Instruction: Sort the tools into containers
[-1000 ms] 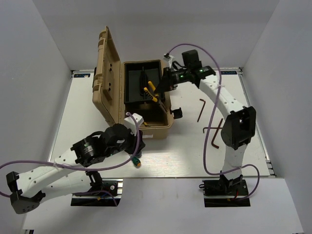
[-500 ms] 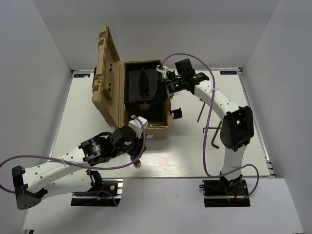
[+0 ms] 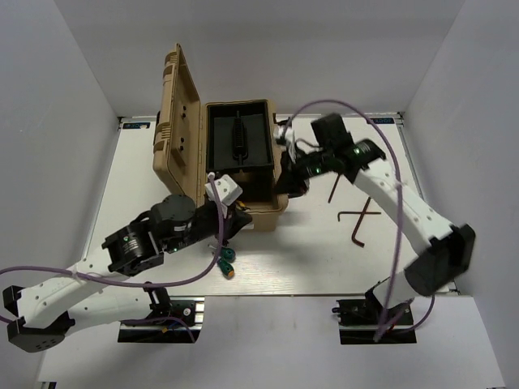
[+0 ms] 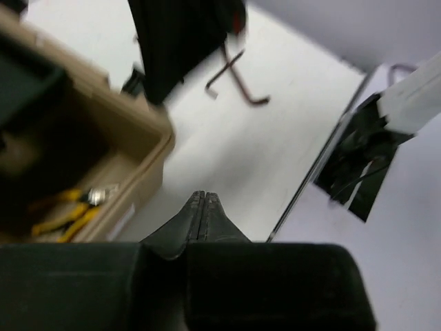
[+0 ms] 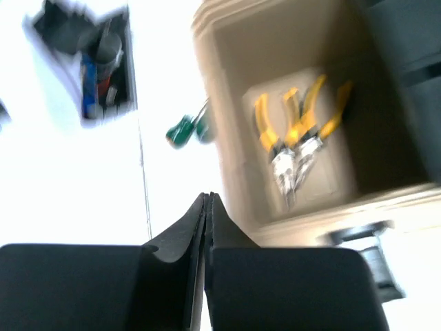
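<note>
Two pliers [image 5: 296, 131] lie side by side in the tan toolbox's [image 3: 263, 212] open compartment; two stubby screwdrivers [image 3: 225, 262] lie on the table [image 3: 134, 186] at lower centre of the overhead frame; the hex keys [image 3: 357, 229] lie right of centre. The keys look thin, stiff and light, best pinched across the long shank; the screwdrivers' fat handles may roll. The left gripper [image 4: 204, 201] and right gripper [image 5: 207, 203] each have their fingers pressed together, seemingly empty, though both wrist views are blurred.
</note>
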You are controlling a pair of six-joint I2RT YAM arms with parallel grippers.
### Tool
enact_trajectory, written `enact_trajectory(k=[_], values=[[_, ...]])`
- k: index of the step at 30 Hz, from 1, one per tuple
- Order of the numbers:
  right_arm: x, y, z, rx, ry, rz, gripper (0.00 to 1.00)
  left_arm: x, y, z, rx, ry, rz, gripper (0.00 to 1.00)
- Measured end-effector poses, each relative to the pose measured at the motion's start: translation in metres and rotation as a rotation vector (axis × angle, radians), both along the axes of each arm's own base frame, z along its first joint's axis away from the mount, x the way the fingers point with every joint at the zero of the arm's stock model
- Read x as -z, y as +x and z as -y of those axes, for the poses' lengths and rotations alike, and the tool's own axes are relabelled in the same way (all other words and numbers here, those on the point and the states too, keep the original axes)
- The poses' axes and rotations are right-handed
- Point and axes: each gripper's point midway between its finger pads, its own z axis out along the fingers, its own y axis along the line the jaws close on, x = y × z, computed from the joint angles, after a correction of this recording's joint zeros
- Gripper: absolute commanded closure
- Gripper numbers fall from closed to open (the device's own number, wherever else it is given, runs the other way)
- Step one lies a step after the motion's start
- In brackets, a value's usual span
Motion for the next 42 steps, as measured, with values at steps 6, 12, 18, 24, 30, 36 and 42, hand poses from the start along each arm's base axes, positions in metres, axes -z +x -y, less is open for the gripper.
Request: enact_trajectory(k=[6, 12, 18, 24, 30, 36, 42], values=[[0.096, -0.109, 0.011, -0.211, -0.214, 0.044, 0.84, -0.073, -0.008, 0.008, 0.101, -0.143, 0.184, 0.66], [0.19, -0.14, 0.011, -0.275, -0.496, 0.125, 0.45, -0.115, -0.019, 0.005, 0.164, -0.224, 0.28, 0.53], [0.213, -0.125, -0.026, -0.205, -0.508, 0.211, 0.43, -0.141, -0.043, -0.013, 0.233, -0.32, 0.359, 0.48], [0.231, -0.126, -0.071, -0.158, -0.542, 0.196, 0.41, -0.173, -0.062, -0.033, 0.268, -0.424, 0.44, 0.48], [0.228, -0.138, -0.101, -0.112, -0.539, 0.164, 0.41, -0.174, -0.061, -0.028, 0.285, -0.41, 0.45, 0.48], [0.227, -0.152, -0.106, -0.09, -0.568, 0.117, 0.4, -0.17, -0.061, -0.028, 0.288, -0.392, 0.453, 0.48], [0.231, -0.154, -0.12, -0.049, -0.617, 0.092, 0.4, -0.175, -0.064, -0.035, 0.285, -0.407, 0.47, 0.48]])
